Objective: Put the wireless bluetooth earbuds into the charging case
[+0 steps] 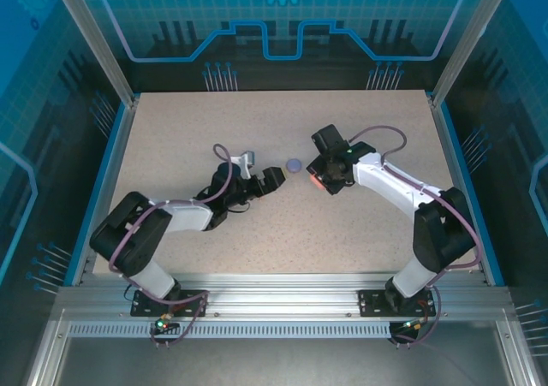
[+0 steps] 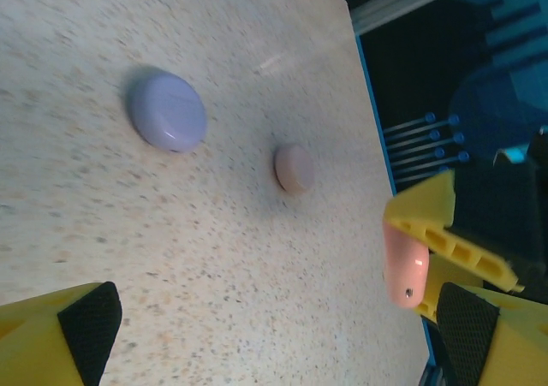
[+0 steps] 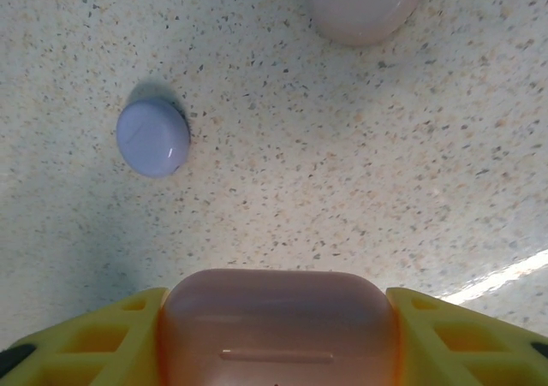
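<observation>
My right gripper (image 1: 324, 179) (image 3: 278, 339) is shut on a closed coral-orange charging case (image 3: 278, 322), its yellow fingers pressing both ends. That case (image 2: 405, 268) hangs well above the table in the left wrist view. A closed purple case (image 1: 294, 165) (image 2: 167, 110) (image 3: 152, 136) lies on the table between the two grippers. Beyond it lies a closed pale pink case (image 2: 294, 167) (image 3: 364, 5). My left gripper (image 1: 271, 181) (image 2: 278, 343) stands open with bare table between its fingers, a short way left of the held case. The earbuds are out of view.
The speckled table (image 1: 214, 121) has a blue edge strip (image 2: 377, 138) and metal frame rails around it. The two grippers face each other near the table's middle, close together.
</observation>
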`<state>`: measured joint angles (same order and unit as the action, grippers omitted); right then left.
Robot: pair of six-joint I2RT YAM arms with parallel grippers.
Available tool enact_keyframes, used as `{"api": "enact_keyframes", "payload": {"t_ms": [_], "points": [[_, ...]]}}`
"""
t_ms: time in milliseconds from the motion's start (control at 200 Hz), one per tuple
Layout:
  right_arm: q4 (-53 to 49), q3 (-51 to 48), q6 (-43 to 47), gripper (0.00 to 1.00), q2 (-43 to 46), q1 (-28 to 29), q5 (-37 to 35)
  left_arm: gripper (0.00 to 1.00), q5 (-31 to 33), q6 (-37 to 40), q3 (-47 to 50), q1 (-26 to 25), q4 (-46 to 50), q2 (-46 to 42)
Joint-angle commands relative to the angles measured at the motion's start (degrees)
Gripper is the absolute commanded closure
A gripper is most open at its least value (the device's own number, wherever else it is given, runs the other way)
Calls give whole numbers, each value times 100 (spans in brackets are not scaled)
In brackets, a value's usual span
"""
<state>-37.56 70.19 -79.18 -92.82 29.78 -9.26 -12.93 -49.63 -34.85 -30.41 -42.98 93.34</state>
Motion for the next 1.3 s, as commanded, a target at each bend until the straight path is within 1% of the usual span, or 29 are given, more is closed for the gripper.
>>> {"api": "enact_keyframes", "payload": {"t_ms": [0, 85, 295, 370, 605, 700, 830, 920, 980, 1100, 1181, 1296], "points": [[242, -137, -513, 58, 124, -103, 285, 3, -211, 14, -358, -265, -936, 342], [292, -138, -585, 58, 106, -113, 367, 5, -160, 54, -561, -468, -1004, 598], [314, -155, -608, 58, 132, -118, 413, 24, -74, -74, -872, -719, -1368, 1168], [324, -179, -616, 59, 141, -133, 438, 29, 6, -115, -936, -781, -1453, 1301], [389, -190, -617, 59, 128, -148, 485, 38, 144, -170, -1194, -964, -1603, 1641], [390, -190, -599, 59, 115, -155, 497, 40, 199, -203, -1278, -1040, -1704, 1772], [403, -230, -583, 60, 140, -181, 509, 49, 368, -231, -1314, -1091, -1756, 1854], [416, -259, -573, 60, 171, -205, 522, 52, 456, -272, -1318, -1090, -1787, 1883], [432, -286, -573, 60, 193, -218, 521, 58, 492, -260, -1332, -1092, -1786, 1891], [434, -304, -556, 60, 216, -244, 541, 63, 537, -270, -1358, -1095, -1769, 1916], [451, -322, -542, 60, 229, -253, 556, 64, 530, -277, -1392, -1097, -1749, 1950], [460, -339, -546, 60, 237, -253, 564, 60, 503, -294, -1437, -1098, -1757, 1992]]}}
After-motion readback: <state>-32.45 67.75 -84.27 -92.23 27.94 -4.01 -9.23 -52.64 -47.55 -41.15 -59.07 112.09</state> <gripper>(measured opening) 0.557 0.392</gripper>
